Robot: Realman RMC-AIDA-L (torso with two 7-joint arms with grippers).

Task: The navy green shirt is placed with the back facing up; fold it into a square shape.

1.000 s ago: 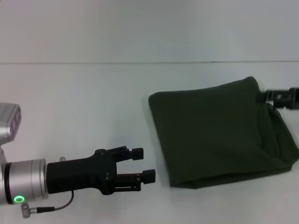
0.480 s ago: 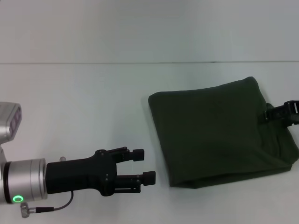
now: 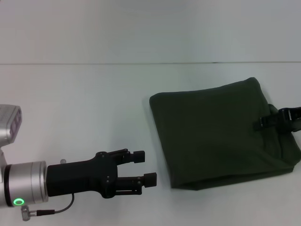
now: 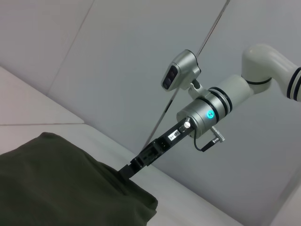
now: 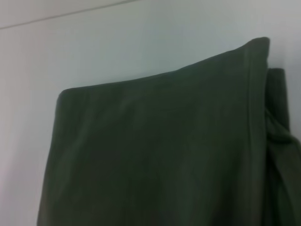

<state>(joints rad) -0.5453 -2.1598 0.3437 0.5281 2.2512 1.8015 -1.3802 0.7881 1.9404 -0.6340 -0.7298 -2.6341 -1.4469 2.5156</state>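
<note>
The navy green shirt (image 3: 216, 134) lies folded into a rough square on the white table, right of centre, plain side up. It also shows in the left wrist view (image 4: 56, 188) and fills the right wrist view (image 5: 155, 150). My right gripper (image 3: 270, 121) reaches in from the right and sits at the shirt's right edge, over the cloth. The left wrist view shows it (image 4: 134, 165) open above that edge. My left gripper (image 3: 144, 166) is open and empty, low at the front left, a short way from the shirt's left edge.
The white table (image 3: 94, 103) stretches to a seam line at the back (image 3: 141, 63). The right arm's silver wrist and its camera (image 4: 181, 73) hang beyond the shirt's right edge.
My right gripper has moved from the shirt's far right corner toward me along the right edge and inward over the cloth. The left arm has not moved.
</note>
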